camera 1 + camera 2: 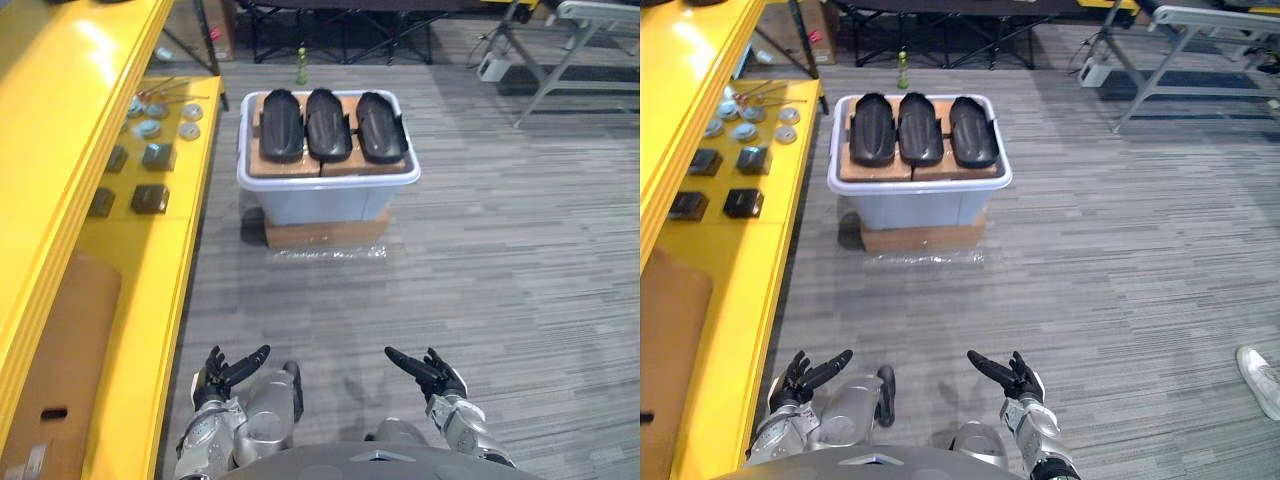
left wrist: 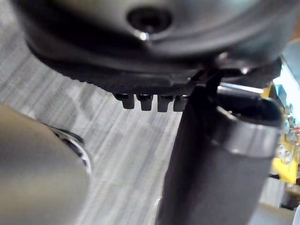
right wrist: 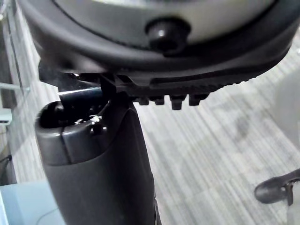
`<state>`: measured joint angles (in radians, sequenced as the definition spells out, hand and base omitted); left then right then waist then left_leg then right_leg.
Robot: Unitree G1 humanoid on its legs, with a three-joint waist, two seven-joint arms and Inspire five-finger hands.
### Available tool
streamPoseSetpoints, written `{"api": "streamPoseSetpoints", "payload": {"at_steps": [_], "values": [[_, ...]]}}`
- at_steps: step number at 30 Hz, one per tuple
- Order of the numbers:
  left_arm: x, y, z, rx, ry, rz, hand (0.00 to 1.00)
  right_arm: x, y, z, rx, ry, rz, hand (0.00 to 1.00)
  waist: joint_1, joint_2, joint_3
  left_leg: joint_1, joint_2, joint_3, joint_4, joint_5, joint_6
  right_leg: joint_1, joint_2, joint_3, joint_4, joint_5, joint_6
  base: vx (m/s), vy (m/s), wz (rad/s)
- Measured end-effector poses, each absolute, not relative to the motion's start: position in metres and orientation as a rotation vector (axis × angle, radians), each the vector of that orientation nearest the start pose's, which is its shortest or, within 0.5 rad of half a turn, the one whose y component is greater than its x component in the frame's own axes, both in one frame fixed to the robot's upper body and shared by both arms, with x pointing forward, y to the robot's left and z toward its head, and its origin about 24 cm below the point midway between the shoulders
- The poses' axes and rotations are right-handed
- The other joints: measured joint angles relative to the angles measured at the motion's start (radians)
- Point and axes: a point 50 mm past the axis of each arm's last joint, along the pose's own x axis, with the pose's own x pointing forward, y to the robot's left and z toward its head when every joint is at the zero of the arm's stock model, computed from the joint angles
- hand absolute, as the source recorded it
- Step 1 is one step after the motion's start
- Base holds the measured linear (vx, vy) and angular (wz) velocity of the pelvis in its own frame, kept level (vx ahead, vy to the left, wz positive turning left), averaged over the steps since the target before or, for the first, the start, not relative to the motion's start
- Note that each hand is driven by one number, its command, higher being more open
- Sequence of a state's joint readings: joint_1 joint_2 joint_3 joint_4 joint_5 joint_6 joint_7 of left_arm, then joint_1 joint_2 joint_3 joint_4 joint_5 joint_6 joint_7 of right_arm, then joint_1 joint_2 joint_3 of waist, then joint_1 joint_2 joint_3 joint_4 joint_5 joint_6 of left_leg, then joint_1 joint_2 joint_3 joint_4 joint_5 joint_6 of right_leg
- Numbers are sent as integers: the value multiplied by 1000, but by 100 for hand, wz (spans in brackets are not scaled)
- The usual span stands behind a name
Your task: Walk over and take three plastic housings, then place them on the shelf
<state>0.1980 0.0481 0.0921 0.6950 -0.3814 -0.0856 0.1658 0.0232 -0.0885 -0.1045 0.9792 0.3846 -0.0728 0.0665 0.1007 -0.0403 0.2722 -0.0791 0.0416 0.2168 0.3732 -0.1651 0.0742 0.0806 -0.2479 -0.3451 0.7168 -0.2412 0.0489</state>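
Three black plastic housings (image 1: 327, 123) lie side by side on cardboard pads in a pale plastic bin (image 1: 330, 181), which stands on a cardboard box well ahead of the robot, beside the yellow shelf (image 1: 150, 270). The left hand (image 1: 224, 374) and right hand (image 1: 428, 371) hang low, fingers stretched out, holding nothing.

Bright, even overhead light leaves pale glare on the yellow shelf (image 1: 95, 40) and a soft sheen on the three black housings (image 1: 326, 125). The bin (image 1: 325, 195) casts a short, soft shadow on the floor (image 1: 500, 260) at its left; faint shadows mottle the floor nearer the camera.
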Motion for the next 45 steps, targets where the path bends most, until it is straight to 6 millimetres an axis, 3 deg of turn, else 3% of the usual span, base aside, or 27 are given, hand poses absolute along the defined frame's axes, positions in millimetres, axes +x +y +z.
{"api": "streamPoseSetpoints", "payload": {"at_steps": [3, 5, 6, 8, 10, 11, 12, 13, 16, 17, 18, 20, 22, 23, 24, 26, 28, 30, 32, 38, 45], "values": [[124, 202, -127, -266, 773, 501, 100, 138, -189, -145, 333, 883, -250, 100, 1, 27, 5, 109, 36, 1, -68, -11, -6, -42, 44, -95, -187, -29, -2, 440, 42, -12], [130, 202, -125, -265, 757, 494, 100, 144, -188, -143, 323, 872, -231, 100, -2, 34, 4, 124, 55, -10, -83, -22, -24, -101, 83, -75, -397, 9, 38, 313, -32, 14], [134, 200, -125, -266, 756, 484, 100, 141, -189, -144, 326, 878, -244, 100, -5, 30, 5, 126, 54, -36, -82, -34, -44, -147, 85, -27, -533, 100, 42, 229, -85, 44], [133, 200, -127, -265, 771, 486, 100, 141, -192, -144, 337, 873, -266, 100, -18, 12, 2, 142, 49, -78, -79, -52, -68, -185, 77, 31, -604, 217, 51, 312, -203, 70], [124, 203, -131, -265, 797, 509, 100, 132, -191, -147, 354, 889, -301, 100, -22, -2, 0, 171, 35, -134, -54, -101, -105, -187, 64, 87, -582, 284, 43, 312, -342, 86], [117, 208, -133, -261, 813, 534, 100, 120, -188, -151, 368, 919, -326, 100, -23, -36, -10, 179, 19, -176, -16, -149, -130, -182, 53, 109, -521, 308, 21, 266, -347, 81], [117, 203, -135, -286, 828, 546, 100, 117, -196, -151, 364, 920, -361, 100, -20, -2, -20, 175, 50, -208, 10, -174, -140, -185, 67, 76, -471, 262, 21, 276, -391, 78], [111, 198, -138, -310, 845, 567, 100, 115, -200, -151, 361, 923, -380, 100, -20, 25, -34, 172, 79, -226, 12, -198, -149, -194, 85, 49, -436, 220, 0, 151, -201, 51], [99, 191, -145, -358, 899, 620, 100, 103, -208, -154, 376, 953, -444, 100, -23, 69, -53, 174, 152, -267, -32, -201, -143, -200, 132, -12, -386, 132, -31, 240, -294, 51], [96, 192, -145, -381, 898, 650, 100, 95, -213, -155, 418, 954, -521, 100, -24, 76, -52, 89, 168, -269, 110, -138, -187, -177, 140, -57, -399, 105, -48, 314, -309, 85], [95, 193, -146, -398, 895, 662, 100, 91, -216, -156, 439, 956, -560, 100, -26, 70, -45, 61, 182, -249, 168, -119, -206, -124, 142, -84, -446, 105, -50, 318, -267, 96], [95, 193, -146, -399, 896, 660, 100, 79, -220, -158, 459, 960, -616, 100, -24, 67, -44, 53, 177, -191, 131, -125, -217, -42, 137, -120, -512, 117, -47, 264, -131, 64], [96, 193, -145, -401, 892, 650, 100, 76, -227, -157, 475, 927, -665, 100, -26, 66, -43, 27, 147, -135, 17, -118, -214, 16, 116, -142, -566, 122, -37, 186, 1, 31], [98, 193, -145, -403, 885, 642, 100, 79, -231, -155, 467, 900, -679, 100, -26, 66, -43, -2, 131, -126, -42, -85, -213, 31, 103, -144, -589, 129, -21, 158, 70, -3], [99, 193, -145, -404, 884, 638, 100, 83, -234, -152, 456, 872, -684, 100, -26, 69, -42, -19, 122, -125, -100, -26, -210, 44, 93, -144, -602, 136, 8, 168, 104, -18], [96, 193, -145, -400, 889, 632, 100, 87, -236, -149, 447, 847, -688, 100, -23, 80, -46, -9, 121, -112, -127, 109, -205, 52, 92, -115, -603, 132, 35, 210, 210, -41], [105, 203, -142, -315, 874, 579, 100, 99, -225, -148, 476, 821, -663, 100, -30, 26, -46, 20, 72, -73, -155, 106, -182, 57, 40, -88, -622, 147, 71, 282, 243, -33], [117, 204, -138, -260, 858, 525, 100, 107, -221, -147, 490, 803, -643, 100, -37, -3, -42, 20, 40, -56, -166, 110, -169, 63, 15, -88, -640, 162, 93, 228, 158, -8], [123, 205, -136, -230, 851, 498, 100, 112, -218, -145, 500, 786, -625, 100, -53, -6, -41, 35, 27, -48, -170, 100, -151, 79, 4, -89, -654, 195, 103, 220, 158, -1], [124, 203, -136, -218, 870, 486, 100, 114, -202, -147, 516, 796, -583, 100, -52, -4, -43, 96, 39, -34, -210, 99, -149, 112, 19, -92, -667, 252, 90, 97, 48, -8], [111, 205, -143, -202, 935, 510, 100, 111, -196, -149, 496, 823, -562, 100, -53, -17, -49, 128, 44, -18, -260, 113, -140, 105, 25, -92, -669, 294, 89, -39, 34, -8]]}}
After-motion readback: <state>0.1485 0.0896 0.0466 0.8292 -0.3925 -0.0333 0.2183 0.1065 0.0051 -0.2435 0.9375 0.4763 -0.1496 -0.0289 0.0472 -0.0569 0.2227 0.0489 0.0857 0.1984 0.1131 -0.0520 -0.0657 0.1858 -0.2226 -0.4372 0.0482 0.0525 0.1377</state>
